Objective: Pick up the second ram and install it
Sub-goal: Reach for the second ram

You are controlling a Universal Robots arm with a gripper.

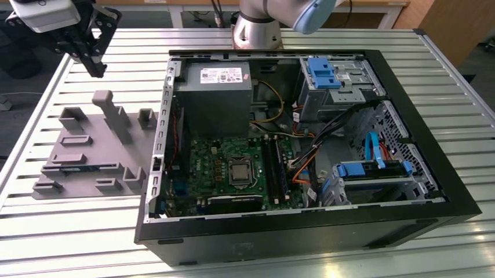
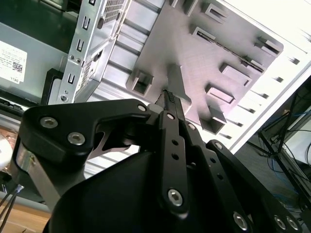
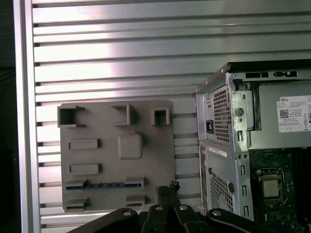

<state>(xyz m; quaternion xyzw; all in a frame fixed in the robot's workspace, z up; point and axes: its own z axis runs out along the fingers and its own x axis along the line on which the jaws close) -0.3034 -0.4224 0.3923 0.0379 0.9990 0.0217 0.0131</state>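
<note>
- One gripper (image 1: 96, 65) hanging high at the exterior view's far left, above the slatted metal table (image 1: 54, 110); clenched, tips pressed together, nothing held between them.
- Same clenched pose in both wrist views: black fingers (image 3: 162, 196) side by side with no gap, meeting at a single point (image 2: 167, 94).
- The second ram (image 1: 77, 168) on its long edge on the grey fixture plate (image 1: 101, 136), seated across a low pair of holders toward the plate's near end in the exterior view; untouched and well apart from the gripper.
- In the first wrist view, same ram (image 3: 104, 185) as a thin blue strip with a row of dark chips, spanning two small holders, near the fingertips but not in contact.
- In the second wrist view, fixture plate (image 2: 194, 53) beyond the fingertips, with a tall upright post (image 2: 176, 80) in line with them.
- Fixture plate just beside the open computer case (image 1: 309, 229), on the exterior view's left of it.
- Inside the case: green motherboard (image 1: 224, 156) with a square silver chip (image 1: 239, 172) at its middle, long black memory slots (image 1: 276, 168) along the board's edge toward the exterior view's right, a grey power supply (image 1: 213, 92) at the far end, blue drive brackets (image 1: 325, 72) in the far corner.
</note>
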